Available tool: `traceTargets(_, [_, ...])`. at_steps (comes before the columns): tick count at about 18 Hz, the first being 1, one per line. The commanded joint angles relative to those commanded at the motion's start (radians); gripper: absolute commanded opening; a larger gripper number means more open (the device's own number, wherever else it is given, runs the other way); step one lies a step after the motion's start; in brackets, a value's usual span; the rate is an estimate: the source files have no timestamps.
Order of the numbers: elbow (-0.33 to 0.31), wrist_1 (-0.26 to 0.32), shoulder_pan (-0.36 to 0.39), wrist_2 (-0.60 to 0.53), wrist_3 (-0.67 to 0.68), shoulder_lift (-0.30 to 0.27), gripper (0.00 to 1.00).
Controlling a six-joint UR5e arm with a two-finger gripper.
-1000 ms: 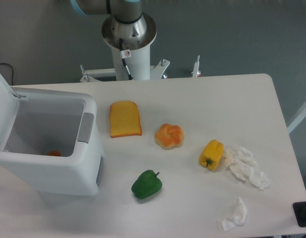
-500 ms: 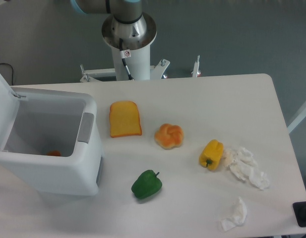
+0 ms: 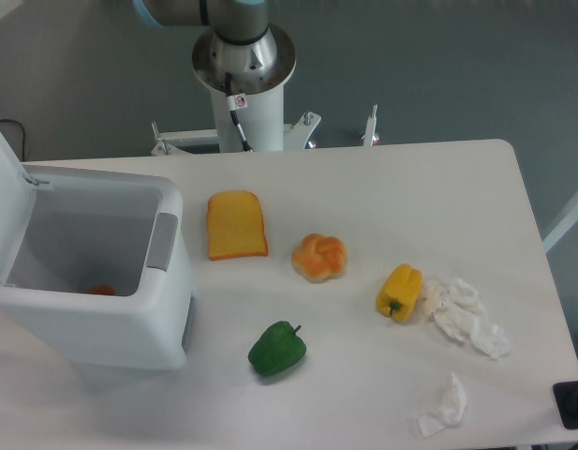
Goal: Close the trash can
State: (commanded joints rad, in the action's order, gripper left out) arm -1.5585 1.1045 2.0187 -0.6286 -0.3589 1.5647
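Trash can (image 3: 101,319): boxy smooth white plastic, rounded corners, left of frame; lid (image 3: 6,202) raised, cut off.
Latch (image 3: 161,241): grey tab.
Gripper: out of frame; state can't be told.

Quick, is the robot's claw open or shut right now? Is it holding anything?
Gripper: not in view, so it cannot be told. Only the arm's base and a bit of the arm at the top left show.

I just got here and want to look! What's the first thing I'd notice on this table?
Probably the big white trash can on the left, standing open with its lid tipped up and something small and orange inside. Next come the bright foods on the white table: a toast slice, a bun, a yellow pepper and a green pepper.
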Motion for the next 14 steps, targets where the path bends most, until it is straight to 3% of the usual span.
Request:
traceTargets(7, [-0.003, -0.017, 0.02, -0.229, -0.005, -0.018, 1.0])
traceTargets(14, [-0.011, -0.02, 0.077, -0.258, -0.009, -0.018, 1.0])
